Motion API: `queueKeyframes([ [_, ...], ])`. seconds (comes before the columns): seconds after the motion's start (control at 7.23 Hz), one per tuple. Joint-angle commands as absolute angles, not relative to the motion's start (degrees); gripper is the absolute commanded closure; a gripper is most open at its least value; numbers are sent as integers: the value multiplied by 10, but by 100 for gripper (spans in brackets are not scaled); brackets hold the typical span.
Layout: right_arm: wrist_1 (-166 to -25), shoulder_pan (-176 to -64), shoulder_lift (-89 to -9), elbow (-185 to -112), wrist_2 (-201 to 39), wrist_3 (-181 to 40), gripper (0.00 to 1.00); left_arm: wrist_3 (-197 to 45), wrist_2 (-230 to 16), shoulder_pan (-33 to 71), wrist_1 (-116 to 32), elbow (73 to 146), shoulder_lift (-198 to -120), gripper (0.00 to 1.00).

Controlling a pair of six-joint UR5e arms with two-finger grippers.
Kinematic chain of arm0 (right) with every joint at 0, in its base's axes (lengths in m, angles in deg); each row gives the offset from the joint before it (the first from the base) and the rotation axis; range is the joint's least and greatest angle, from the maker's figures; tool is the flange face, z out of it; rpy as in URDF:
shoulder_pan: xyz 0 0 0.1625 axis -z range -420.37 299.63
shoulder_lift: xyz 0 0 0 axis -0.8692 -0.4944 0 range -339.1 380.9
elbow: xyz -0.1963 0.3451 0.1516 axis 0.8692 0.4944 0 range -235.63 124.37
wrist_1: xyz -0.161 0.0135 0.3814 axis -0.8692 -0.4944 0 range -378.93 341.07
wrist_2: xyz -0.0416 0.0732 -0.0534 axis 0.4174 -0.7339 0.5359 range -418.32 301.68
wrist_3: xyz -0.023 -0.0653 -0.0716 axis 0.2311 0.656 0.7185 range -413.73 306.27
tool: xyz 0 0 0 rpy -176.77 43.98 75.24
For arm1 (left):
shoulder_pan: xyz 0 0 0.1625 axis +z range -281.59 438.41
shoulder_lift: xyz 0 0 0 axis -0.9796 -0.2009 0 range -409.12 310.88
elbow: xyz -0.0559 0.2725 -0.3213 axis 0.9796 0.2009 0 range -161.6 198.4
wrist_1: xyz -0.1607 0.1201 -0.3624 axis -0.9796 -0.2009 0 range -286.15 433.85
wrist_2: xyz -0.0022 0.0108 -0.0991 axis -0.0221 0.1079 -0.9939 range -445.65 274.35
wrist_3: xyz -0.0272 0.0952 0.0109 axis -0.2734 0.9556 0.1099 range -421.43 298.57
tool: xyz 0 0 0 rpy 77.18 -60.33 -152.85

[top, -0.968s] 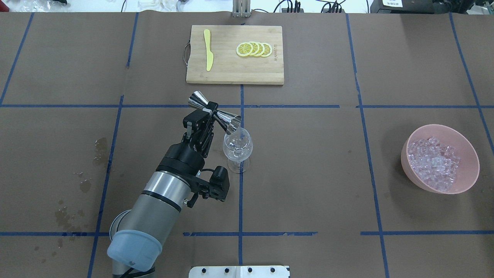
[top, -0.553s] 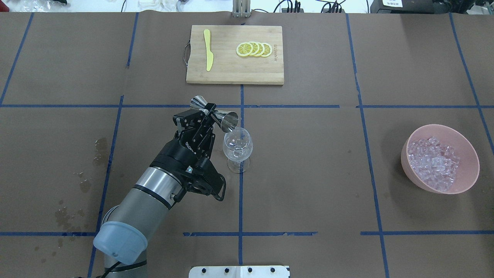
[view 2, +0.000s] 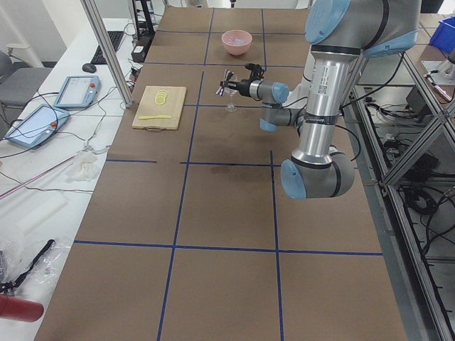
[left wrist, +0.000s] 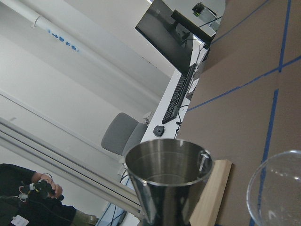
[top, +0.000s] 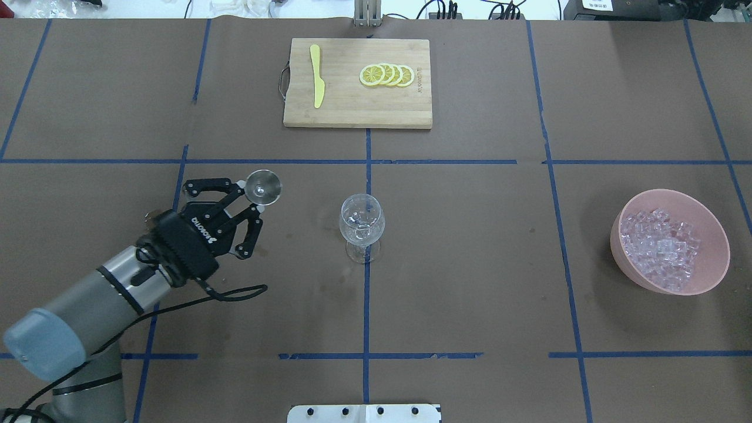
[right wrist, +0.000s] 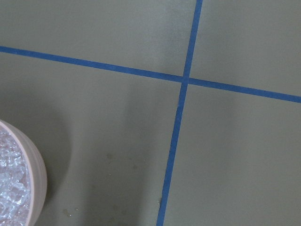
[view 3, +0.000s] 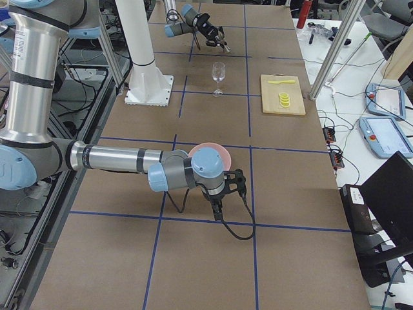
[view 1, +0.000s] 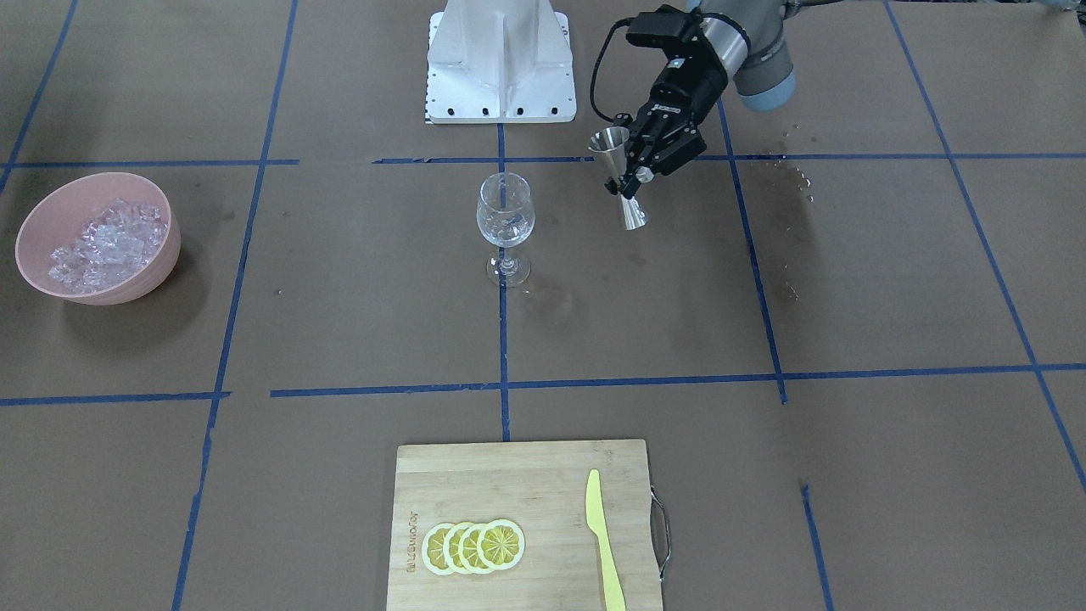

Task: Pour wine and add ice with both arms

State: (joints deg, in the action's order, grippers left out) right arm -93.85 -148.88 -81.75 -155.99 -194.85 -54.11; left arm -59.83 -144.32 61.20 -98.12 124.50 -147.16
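My left gripper is shut on a steel jigger at its waist and holds it upright above the table, well to the left of the clear stemmed glass. The front view shows the same grip on the jigger, apart from the glass. No dark wine can be made out in the glass or in the jigger. The ice fills a pink bowl at the far right. My right gripper shows only in the exterior right view, next to the bowl; it is open.
A wooden cutting board at the back holds lemon slices and a yellow knife. Wet stains mark the paper at the left. The white pedestal stands at the robot's side. The right wrist view shows the bowl's edge.
My left arm has pulled back to the left, away from the glass. The jigger has turned from tilted over the glass's rim to upright.
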Motion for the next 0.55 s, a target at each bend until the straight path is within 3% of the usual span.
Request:
queueKeyframes([
  [0.0,-938,-1489,-815,-1562,-1949,-541,0,-753,-1456,599,-1033,1240,-1416,100],
  [0.42,-938,-1489,-812,-1562,-1948,-542,0,-876,-1435,598,-1033,1233,-1339,100],
])
